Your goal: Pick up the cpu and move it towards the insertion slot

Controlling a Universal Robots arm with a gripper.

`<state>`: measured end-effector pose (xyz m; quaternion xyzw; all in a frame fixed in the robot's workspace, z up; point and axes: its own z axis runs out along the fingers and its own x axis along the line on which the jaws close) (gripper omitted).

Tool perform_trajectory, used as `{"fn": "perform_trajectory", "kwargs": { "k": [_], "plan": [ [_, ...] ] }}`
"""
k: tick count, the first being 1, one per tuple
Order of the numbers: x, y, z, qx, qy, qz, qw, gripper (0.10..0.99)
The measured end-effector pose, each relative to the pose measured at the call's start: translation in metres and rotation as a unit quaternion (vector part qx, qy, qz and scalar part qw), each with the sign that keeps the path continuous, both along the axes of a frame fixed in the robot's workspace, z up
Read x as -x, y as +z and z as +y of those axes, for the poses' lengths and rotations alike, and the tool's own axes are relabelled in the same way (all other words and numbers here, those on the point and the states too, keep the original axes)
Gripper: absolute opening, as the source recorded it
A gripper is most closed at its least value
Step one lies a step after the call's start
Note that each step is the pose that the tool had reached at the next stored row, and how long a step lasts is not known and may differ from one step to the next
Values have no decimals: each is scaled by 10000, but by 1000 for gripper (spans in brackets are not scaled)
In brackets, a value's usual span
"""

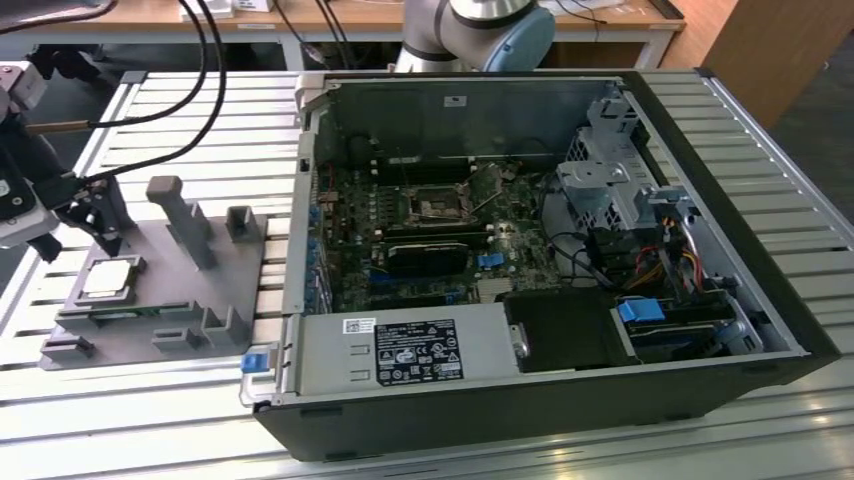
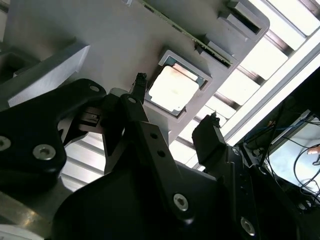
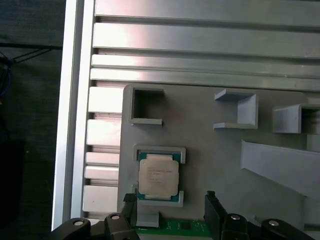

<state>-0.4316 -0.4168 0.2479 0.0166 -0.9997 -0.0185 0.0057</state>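
Tool (image 3: 169, 196) spread wide, I see it hovering over cpu (image 3: 158, 175), which sits in grey fixture (image 1: 160, 285) pocket at the exterior view's left, well apart from insertion slot (image 1: 437, 205) at frame ctr in PC case (image 1: 534, 412).

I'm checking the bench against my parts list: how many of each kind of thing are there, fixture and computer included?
cpu: 1
grey fixture: 1
open computer case: 1
insertion slot: 1
long black card: 1
claw: 1
Total: 6
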Motion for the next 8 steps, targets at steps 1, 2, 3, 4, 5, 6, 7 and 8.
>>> {"fn": "perform_trajectory", "kwargs": {
  "k": [1, 2, 3, 4, 5, 6, 7, 8],
  "plan": [
    [4, -12, -1, 0, 0, 0, 10000, 647],
    [7, -25, -2, -1, 1, -1, 10000, 647],
    [9, -39, -3, -1, 1, -2, 10000, 647],
    [11, -53, -4, -1, 1, -1, 10000, 647],
    [14, -66, -4, -1, 1, -1, 10000, 659],
    [16, -78, -4, 0, 1, 0, 10000, 659],
    [16, -92, -4, 0, 1, 0, 10000, 714],
    [17, -104, -4, -1, 1, -1, 10000, 714]
  ]
}}
